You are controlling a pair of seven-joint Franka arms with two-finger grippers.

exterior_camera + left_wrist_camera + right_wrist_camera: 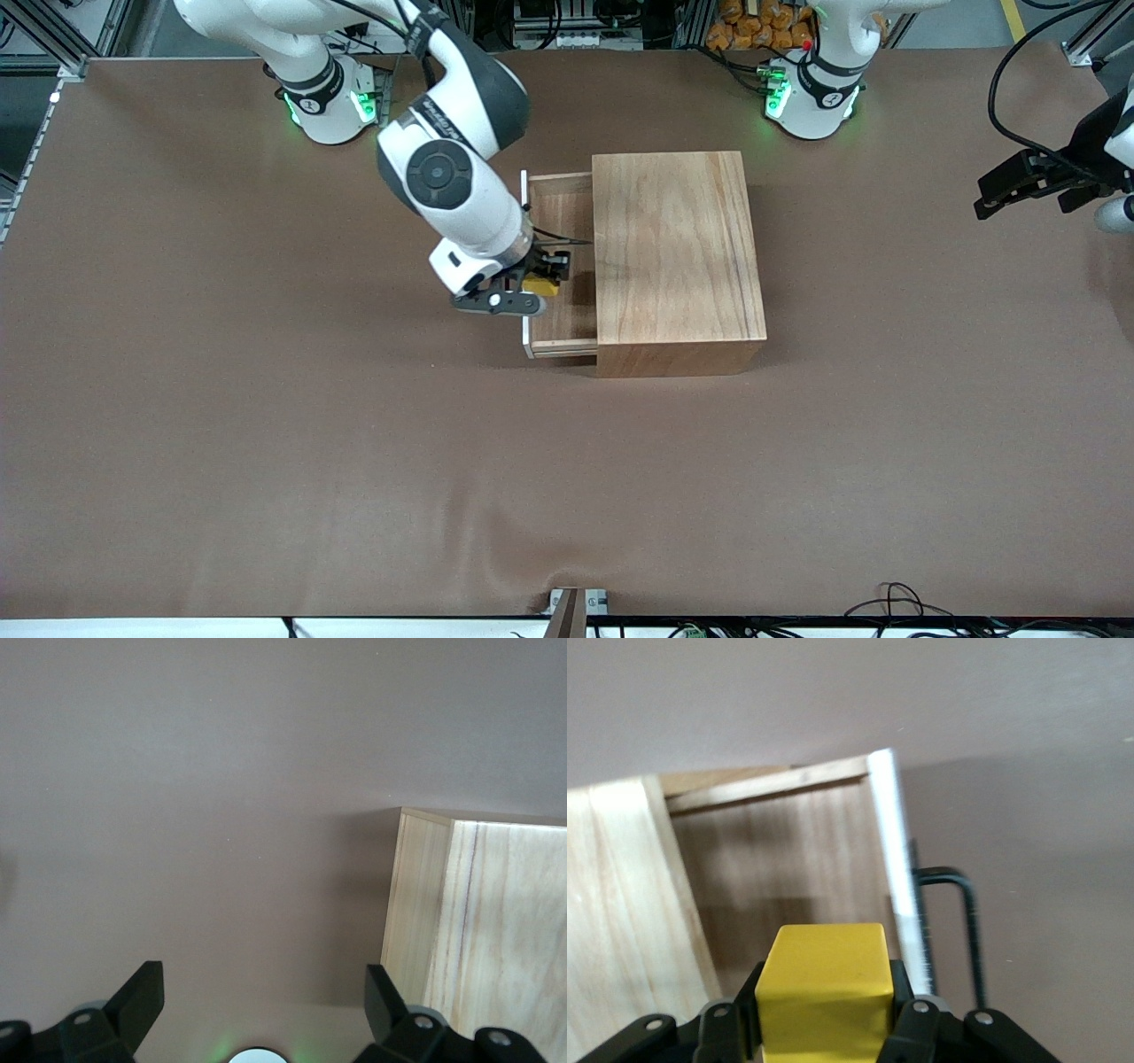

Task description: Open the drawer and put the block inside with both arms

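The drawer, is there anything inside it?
The drawer is pulled open and its visible wood floor is bare. The right hand holds the yellow block over it. The part under that hand and the part inside the wooden box are hidden.

yellow block [822, 988], light-wood drawer [562, 257] — white-edged

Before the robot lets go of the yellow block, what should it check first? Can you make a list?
1. Drawer pulled out of the wooden box: ok.
2. Block clamped in the right gripper: ok.
3. Block over the drawer's inside, not its white front panel: ok.
4. Block low enough to drop softly: cannot tell.
5. Drawer floor bare where it shows: ok; the part under the gripper is hidden.
6. Left gripper out of the way, open, waiting toward the left arm's end of the table: ok.
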